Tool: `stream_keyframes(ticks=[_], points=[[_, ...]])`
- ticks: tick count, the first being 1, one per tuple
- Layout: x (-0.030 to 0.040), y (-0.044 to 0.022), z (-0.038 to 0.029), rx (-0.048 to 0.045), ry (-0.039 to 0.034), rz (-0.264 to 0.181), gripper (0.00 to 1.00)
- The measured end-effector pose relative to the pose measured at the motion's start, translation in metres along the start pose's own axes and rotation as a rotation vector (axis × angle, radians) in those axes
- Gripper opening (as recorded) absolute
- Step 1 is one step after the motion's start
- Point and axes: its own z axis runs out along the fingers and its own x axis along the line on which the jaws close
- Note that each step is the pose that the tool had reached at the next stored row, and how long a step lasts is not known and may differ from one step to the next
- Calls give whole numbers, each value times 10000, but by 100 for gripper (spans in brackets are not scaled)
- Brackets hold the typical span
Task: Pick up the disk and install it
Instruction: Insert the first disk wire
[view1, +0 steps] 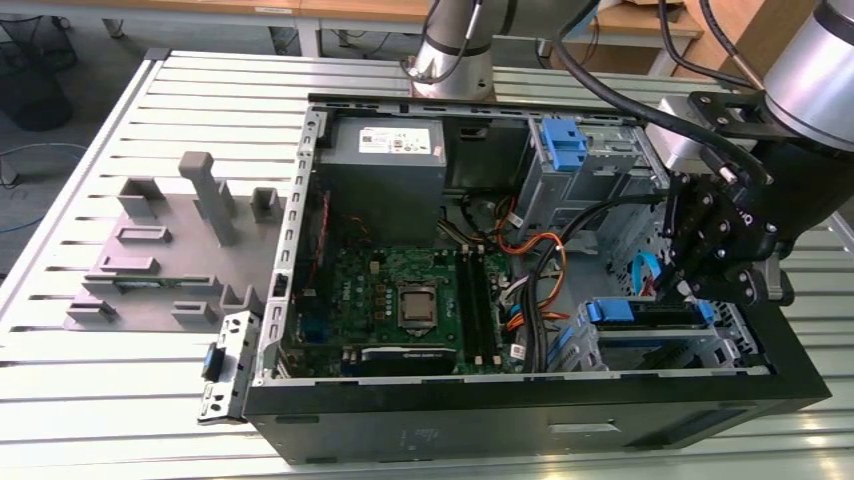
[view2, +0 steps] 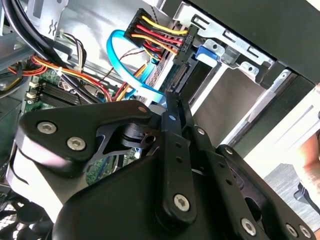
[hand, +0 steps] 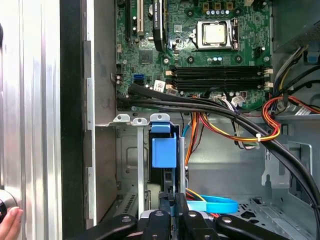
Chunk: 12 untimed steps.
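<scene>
The tool (view1: 694, 290) hangs over the near drive bay on the exterior view's right, where the disk (view1: 646, 313) sits slotted; its jaws are shut.

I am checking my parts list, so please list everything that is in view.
case: one, black, open, on table
table: one, silver, slatted
board: one, green, inside case
supply: one, grey, inside case
disk: one, blue-framed, bay at exterior view's right
latch: one, blue, bay near supply
fixture: one, grey, on table, exterior view's left
hand: one, by table
pincer: one, black, by disk
</scene>
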Motion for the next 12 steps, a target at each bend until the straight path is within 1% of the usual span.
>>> stream_keyframes(ticks=[6,12], points=[[-13,-1,28,0,-1,3,16],[-33,-1,42,-1,-1,9,16]])
